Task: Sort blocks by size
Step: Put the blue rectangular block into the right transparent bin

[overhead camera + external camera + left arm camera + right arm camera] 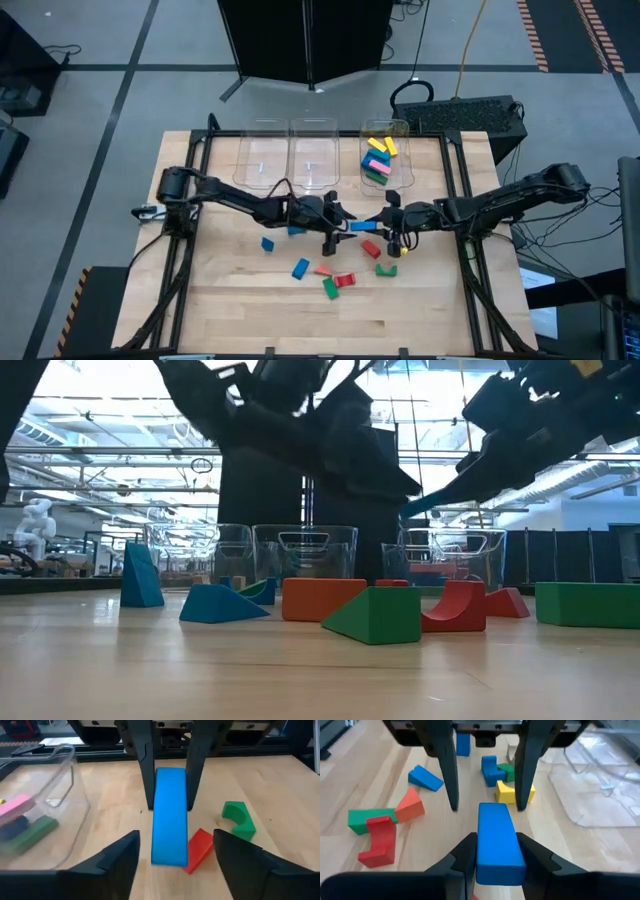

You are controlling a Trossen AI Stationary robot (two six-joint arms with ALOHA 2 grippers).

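While the two arms meet above the middle of the worktop (240, 320), the right end effector (495, 851) clamps one end of a long blue block (497, 840), held in the air between them. Facing it, the left end effector (172, 851) stands open around the block's other end. Loose blocks (335, 280) lie below; others fill the right-hand clear bin (405, 170).

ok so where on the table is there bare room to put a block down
Bare wood runs along the table's near edge, below the loose blocks, and along the left side. Two of the clear bins look empty; the right bin holds blocks. The centre is crowded: both grippers meet at the long blue block.
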